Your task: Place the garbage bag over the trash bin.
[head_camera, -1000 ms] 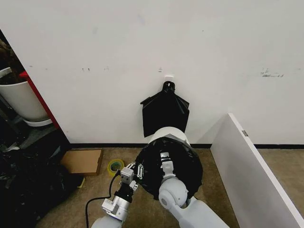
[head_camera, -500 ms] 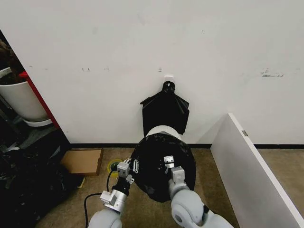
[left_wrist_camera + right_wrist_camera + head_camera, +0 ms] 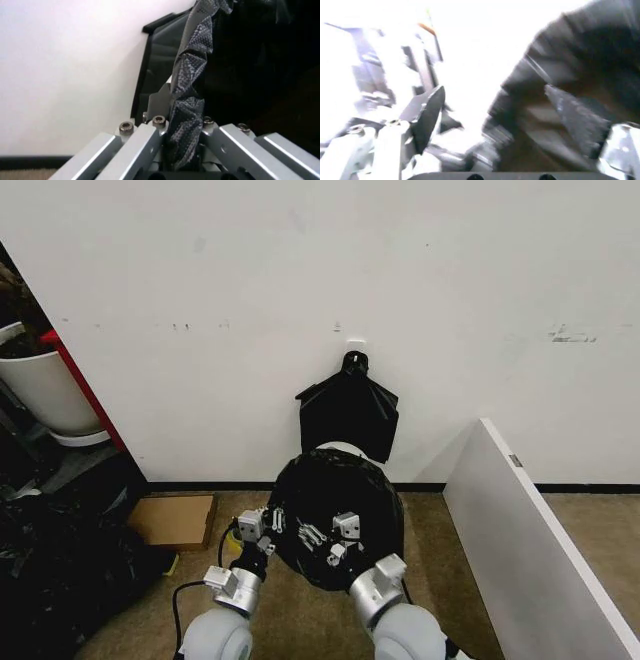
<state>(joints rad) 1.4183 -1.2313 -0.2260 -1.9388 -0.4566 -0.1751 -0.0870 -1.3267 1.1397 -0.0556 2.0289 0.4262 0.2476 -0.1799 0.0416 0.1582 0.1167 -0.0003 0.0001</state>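
The glossy black garbage bag (image 3: 335,505) bulges over the trash bin, of which a thin white arc of rim (image 3: 338,447) shows at the far side, against the wall. My left gripper (image 3: 262,524) is at the bag's left edge; in the left wrist view it (image 3: 182,125) is shut on a bunched strip of the bag (image 3: 192,63). My right gripper (image 3: 335,538) is moving fast over the bag. In the right wrist view its jaws (image 3: 492,90) stand wide apart, with the bag (image 3: 580,63) beside them.
A flat bundle of black bags (image 3: 347,415) hangs on the wall right behind the bin. A white board (image 3: 530,540) leans at the right. On the floor at the left lie a cardboard box (image 3: 175,520) and a yellow tape roll (image 3: 238,532); a white planter pot (image 3: 45,385) stands far left.
Both grippers have moved to the left, the right one also up. The bag has spread farther over the bin, and less of the white rim shows than before.
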